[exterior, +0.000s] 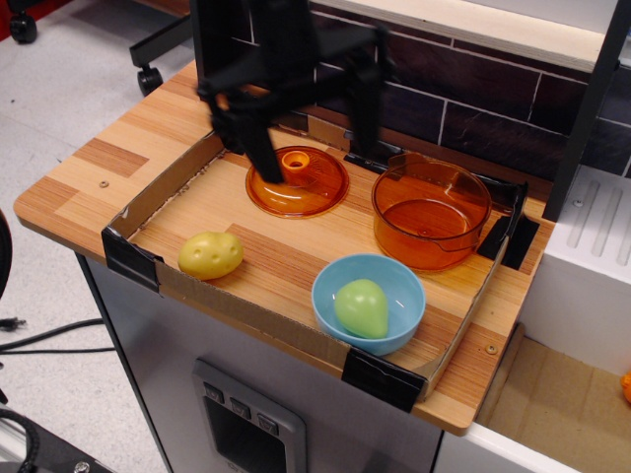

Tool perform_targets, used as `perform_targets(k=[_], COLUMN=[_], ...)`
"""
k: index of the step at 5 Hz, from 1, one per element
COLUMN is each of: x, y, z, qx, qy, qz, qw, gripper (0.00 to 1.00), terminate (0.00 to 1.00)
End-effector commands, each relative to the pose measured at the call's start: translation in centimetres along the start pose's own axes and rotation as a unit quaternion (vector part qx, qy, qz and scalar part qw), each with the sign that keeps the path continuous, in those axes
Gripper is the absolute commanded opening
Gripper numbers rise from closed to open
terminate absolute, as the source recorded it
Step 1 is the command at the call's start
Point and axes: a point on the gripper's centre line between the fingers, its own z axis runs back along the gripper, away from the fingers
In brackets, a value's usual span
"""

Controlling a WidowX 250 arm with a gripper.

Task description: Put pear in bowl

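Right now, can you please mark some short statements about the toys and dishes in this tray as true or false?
1. The light-green plastic pear lies inside the round light-blue bowl. True.
2. The end effector grips the pear. False: its jaws are open, empty, raised near the orange transparent lid.
3. The yellow lumpy toy sits in the transparent orange pot. False: it lies on the wood, left of the bowl.
4. The lid lies beside the pot. True.

1. The small smooth light-green plastic pear (361,307) is lying on its side inside the bowl.
2. The round shallow glossy light-blue bowl (340,278) is sitting upright, holding the pear.
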Motion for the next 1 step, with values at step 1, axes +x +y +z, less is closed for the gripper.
perform_targets(k=[1], x=[-0.58], y=[0.36], z=[1.60], qx=[-0.018], qy=[-0.024], qz=[0.000], qw=[0.9996], gripper=[1.00], terminate=[1.00])
